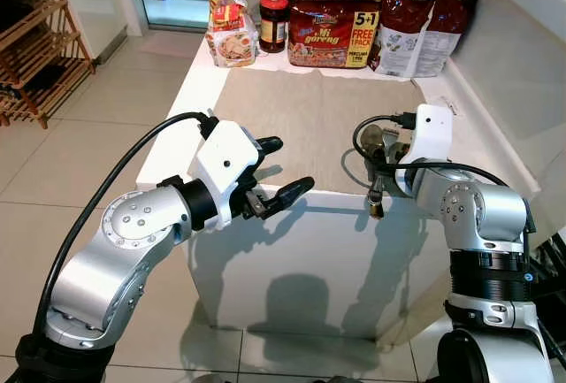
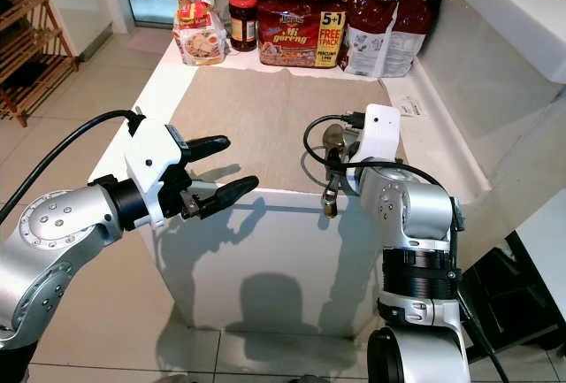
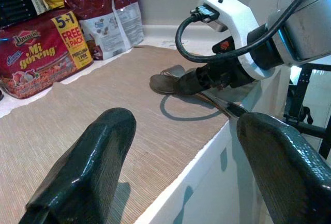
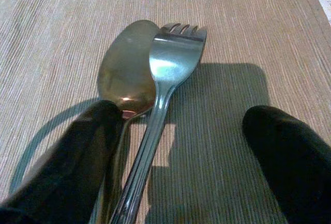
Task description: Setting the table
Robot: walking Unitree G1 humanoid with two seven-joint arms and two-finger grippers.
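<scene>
Left gripper (image 1: 277, 172): fingers spread wide, holding nothing, at the counter's (image 1: 292, 215) near edge. Right gripper (image 4: 181, 146): fingers parted, gripping nothing; spoon (image 4: 126, 76) and fork (image 4: 168, 76) lie between them on the beige placemat (image 1: 305, 122).

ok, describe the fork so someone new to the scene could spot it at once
On the white counter, look at the beige placemat, near its front right corner where the right claw straddles two pieces of cutlery. The fork lies partly over the spoon; it is the brighter piece with short tines, not the rounded bowl.
</scene>
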